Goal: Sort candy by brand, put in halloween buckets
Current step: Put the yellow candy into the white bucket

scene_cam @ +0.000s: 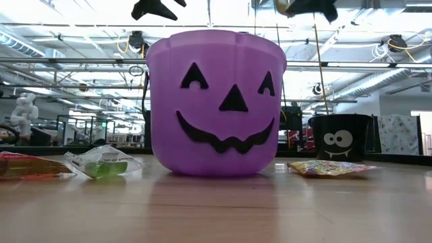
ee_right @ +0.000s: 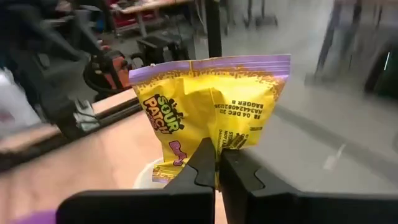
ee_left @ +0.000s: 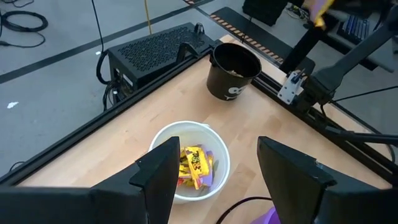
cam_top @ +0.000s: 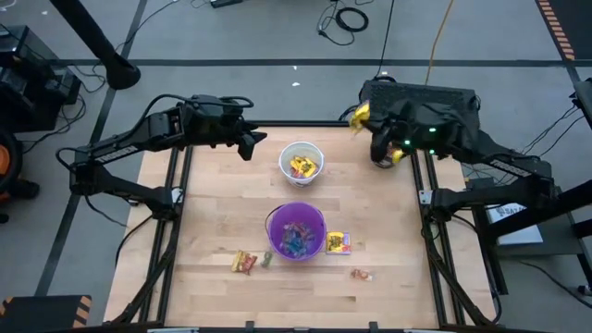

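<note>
1. Candy is partly sorted: four pieces lie on the table (cam_top: 388,296), among them a yellow packet (cam_top: 338,242).
2. Right gripper (ee_right: 217,177), at the far right corner, pinches a yellow Sour Patch packet (ee_right: 214,106).
3. Left gripper (ee_left: 214,177) hangs half open, empty, above the white bucket (ee_left: 219,149), which holds yellow packets.
4. Purple bucket (cam_top: 296,231) holds pink and blue wrappers; black bucket (ee_left: 231,71) contents unclear.

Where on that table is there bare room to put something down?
Free: the wood left of the white bucket, and the front strip below the purple bucket. Crowded: beside the purple bucket, where loose candy lies on both sides.
</note>
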